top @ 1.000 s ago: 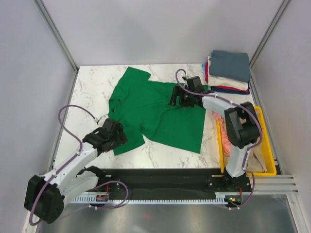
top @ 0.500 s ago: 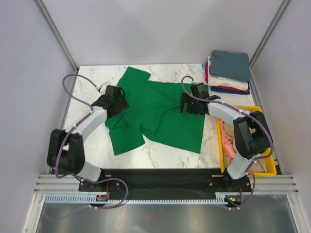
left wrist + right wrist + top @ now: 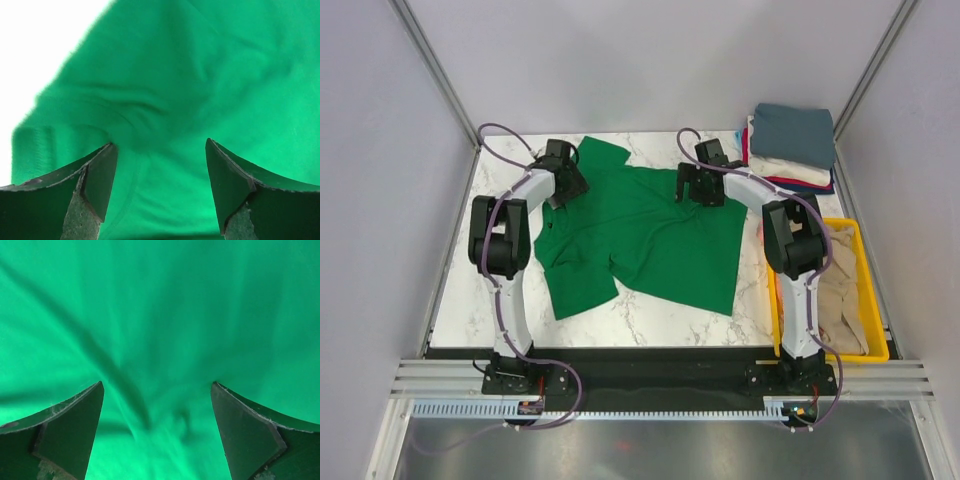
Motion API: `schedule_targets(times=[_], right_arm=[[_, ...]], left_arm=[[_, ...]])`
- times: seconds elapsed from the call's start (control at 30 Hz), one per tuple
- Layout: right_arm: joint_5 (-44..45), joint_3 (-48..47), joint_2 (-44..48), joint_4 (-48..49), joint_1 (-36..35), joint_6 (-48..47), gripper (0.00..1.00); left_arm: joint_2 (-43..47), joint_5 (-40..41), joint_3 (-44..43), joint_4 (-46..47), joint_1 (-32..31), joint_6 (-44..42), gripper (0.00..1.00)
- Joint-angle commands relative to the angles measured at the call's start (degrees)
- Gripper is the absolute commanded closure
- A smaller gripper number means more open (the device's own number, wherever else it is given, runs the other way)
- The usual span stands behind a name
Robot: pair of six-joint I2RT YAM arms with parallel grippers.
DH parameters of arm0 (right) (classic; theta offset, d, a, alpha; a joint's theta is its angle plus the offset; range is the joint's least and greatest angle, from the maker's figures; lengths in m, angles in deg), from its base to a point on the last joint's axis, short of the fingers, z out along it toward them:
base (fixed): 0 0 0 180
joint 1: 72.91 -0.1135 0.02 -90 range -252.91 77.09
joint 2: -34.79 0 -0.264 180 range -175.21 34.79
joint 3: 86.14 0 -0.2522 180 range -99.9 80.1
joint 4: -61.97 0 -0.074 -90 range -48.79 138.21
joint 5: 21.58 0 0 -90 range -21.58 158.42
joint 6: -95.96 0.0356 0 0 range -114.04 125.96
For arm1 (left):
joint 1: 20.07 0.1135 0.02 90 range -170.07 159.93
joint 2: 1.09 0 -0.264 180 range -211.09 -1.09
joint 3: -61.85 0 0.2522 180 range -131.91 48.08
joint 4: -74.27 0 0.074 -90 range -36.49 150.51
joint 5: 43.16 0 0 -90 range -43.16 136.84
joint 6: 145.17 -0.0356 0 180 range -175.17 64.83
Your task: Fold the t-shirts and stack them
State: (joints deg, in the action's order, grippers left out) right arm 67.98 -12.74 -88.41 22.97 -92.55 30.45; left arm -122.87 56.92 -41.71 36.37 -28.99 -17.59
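Note:
A bright green t-shirt [image 3: 640, 235] lies spread on the marble table, its left part creased. My left gripper [image 3: 563, 186] is open, low over the shirt's far left sleeve area; the cloth [image 3: 165, 100] fills its wrist view between the fingers [image 3: 97, 175]. My right gripper [image 3: 698, 190] is open over the shirt's far side edge, toward the hem; green cloth [image 3: 160, 315] spans the gap between its fingers [image 3: 75, 425]. A stack of folded t-shirts [image 3: 790, 148], slate blue on top with white and red below, sits at the far right corner.
A yellow plastic bin [image 3: 875, 300] holding beige cloth [image 3: 840, 295] stands at the table's right edge. Grey walls enclose the table on three sides. Bare marble [image 3: 500, 270] shows left of the shirt and along the near edge.
My left arm has swung from the near left edge to the shirt's far left corner. My right gripper has shifted a little toward the far side at the hem end of the shirt.

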Motion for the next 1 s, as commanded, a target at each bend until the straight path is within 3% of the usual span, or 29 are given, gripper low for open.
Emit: schedule_targets(times=[0.0, 0.2, 0.33, 0.5, 0.6, 0.7, 0.77, 0.93, 0.97], right_arm=[[-3.7, -8.2, -8.4, -4.1, 0.3, -1.7, 0.04], [-6.8, -24.8, -19.5, -10.4, 0.4, -3.6, 0.03], [-9.8, -37.1, -24.9, -11.3, 1.1, -4.6, 0.02], [-12.2, -44.4, -29.6, -9.8, 2.2, -4.7, 0.02], [-14.5, -44.7, -27.7, -5.7, 2.9, -3.9, 0.02], [-16.7, -44.1, -24.8, -4.1, 3.0, -2.8, 0.02], [-19.0, -41.4, -20.4, -2.8, 2.9, -2.3, 0.02], [-20.9, -28.1, -8.3, 0.6, 2.0, -4.2, 0.02], [-21.1, -25.1, -3.3, 1.6, 1.6, -4.4, 0.02]], left_arm=[[-4.2, -0.9, -3.2, -5.3, 5.1, 0.2, 0.23], [-10.4, -6.9, -12.6, -10.3, 13.5, -1.1, 0.26], [-16.6, -5.4, -27.5, -17.2, 15.7, -5.1, 0.25], [-20.9, -9.1, -36.7, -18.9, 17.6, -9.3, 0.23], [-17.6, -12.5, -37.8, -19.1, 17.4, -8.8, 0.23], [-11.7, -12.2, -35.1, -19.5, 17.0, -7.2, 0.21], [-2.4, -10.7, -27.9, -19.1, 16.8, -5.0, 0.21], [21.6, -4.9, 1.3, -13.0, 14.2, -4.2, 0.23], [29.9, -4.5, 5.6, -11.6, 13.3, -4.5, 0.25]])
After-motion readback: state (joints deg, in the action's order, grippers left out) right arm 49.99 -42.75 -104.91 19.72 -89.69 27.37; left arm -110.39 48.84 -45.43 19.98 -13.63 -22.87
